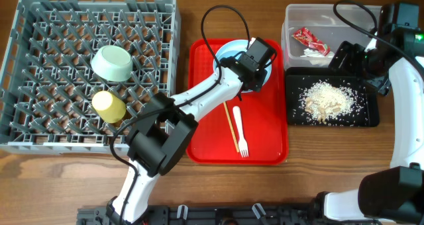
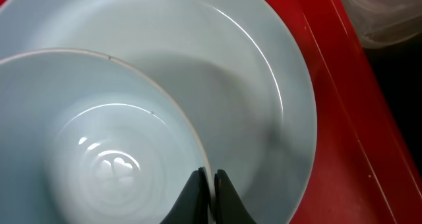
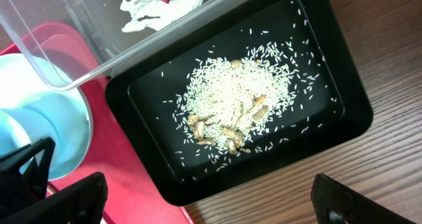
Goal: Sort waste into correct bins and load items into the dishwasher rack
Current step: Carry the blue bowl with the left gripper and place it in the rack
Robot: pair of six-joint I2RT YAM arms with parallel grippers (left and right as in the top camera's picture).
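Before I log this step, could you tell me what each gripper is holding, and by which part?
The left gripper pinches the pale-blue bowl by its rim; the right gripper is open, holding nothing.

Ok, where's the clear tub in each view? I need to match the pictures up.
Overhead: the tub is at the top right of the picture.
Left wrist: only a corner of it shows, at the top right.
Right wrist: it is at the top left, cut off by the edge.
Shared landmark: the red tray, next to the tub in all three.
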